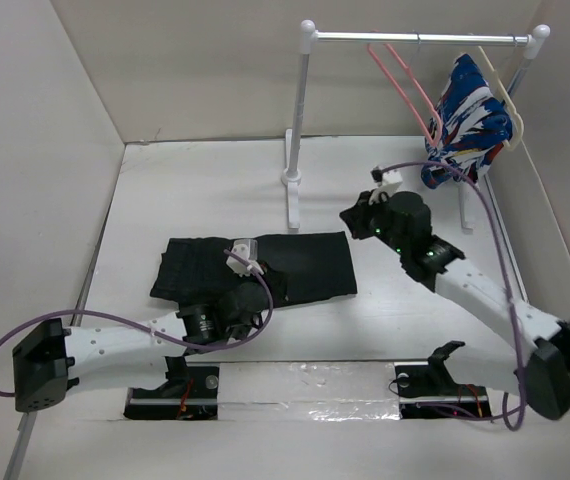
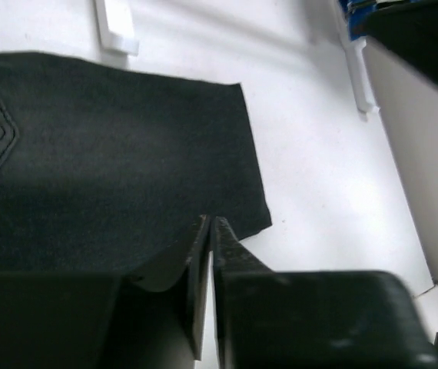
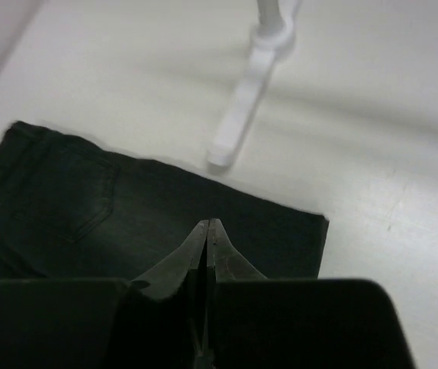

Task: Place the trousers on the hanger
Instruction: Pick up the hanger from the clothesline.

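Honestly, on this bench (image 1: 215, 180) the big worry is the trousers (image 1: 255, 268). They're lying folded flat in front of the left post of the rail (image 1: 420, 37), on the arms' side of it. They're floppy, so a pinch on just one layer would probably let the rest unfold and drag. The rail looks light on its thin feet, so I'd guess a hard tug could tip or slide it. The patterned garment (image 1: 465, 120) on its cream hanger (image 1: 505, 95) hangs at the rail's right end, with the pink hanger (image 1: 410, 90) just left of it. That's close enough that reaching in could snag the wrong cloth.

Both sets of fingers are pressed closed with nothing in them. The left fingers (image 2: 207, 231) are well above the middle of the trousers, and the right fingers (image 3: 204, 234) hang between trousers and rail.

No bins or boxes here. The rail is the only holder, carrying those two hangers.
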You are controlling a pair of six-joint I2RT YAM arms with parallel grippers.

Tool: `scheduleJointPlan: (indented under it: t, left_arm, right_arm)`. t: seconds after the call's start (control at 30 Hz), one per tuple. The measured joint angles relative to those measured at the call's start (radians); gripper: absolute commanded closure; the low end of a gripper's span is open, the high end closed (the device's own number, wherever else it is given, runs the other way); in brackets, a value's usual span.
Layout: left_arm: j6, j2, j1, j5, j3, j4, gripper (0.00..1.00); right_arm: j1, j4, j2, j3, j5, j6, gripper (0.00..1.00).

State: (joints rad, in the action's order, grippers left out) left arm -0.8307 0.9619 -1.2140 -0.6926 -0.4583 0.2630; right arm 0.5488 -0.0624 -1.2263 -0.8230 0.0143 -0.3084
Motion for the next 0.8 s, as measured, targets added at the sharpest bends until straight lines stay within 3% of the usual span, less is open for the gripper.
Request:
scheduleJointPlan:
  t: [0.2,0.23,0.27,0.3,0.37,0.57,0.7,0.8]
  left_arm:
    - [0.058,-0.016,0.004,-0.013,-0.016,0.010,1.00]
    - [0.068,-0.013,0.004,-0.011,-0.016,0.010,1.00]
    - [0.080,-0.009,0.004,-0.011,-0.016,0.010,1.00]
    - [0.092,-0.003,0.004,-0.008,-0.016,0.011,1.00]
    - [0.111,0.007,0.004,0.004,-0.016,0.016,0.98]
    - [0.138,0.041,0.004,0.060,-0.016,0.045,0.89]
    - [0.139,0.035,0.004,0.082,-0.012,0.047,0.86]
    - [0.138,0.008,0.004,0.089,0.005,0.047,0.84]
  right_arm:
    - [-0.073,0.120,0.235,-0.166,0.007,0.067,0.98]
    - [-0.103,0.146,0.238,-0.227,0.015,0.079,0.89]
    - [-0.145,0.167,0.235,-0.295,0.019,0.092,0.52]
    - [-0.181,0.180,0.226,-0.344,0.022,0.096,0.35]
    - [-0.266,0.208,0.198,-0.454,0.015,0.117,0.13]
    - [-0.480,0.254,0.045,-0.649,-0.041,0.135,0.08]
    - [-0.535,0.318,-0.140,-0.809,-0.082,0.166,0.13]
    - [-0.541,0.354,-0.222,-0.820,-0.118,0.186,0.15]
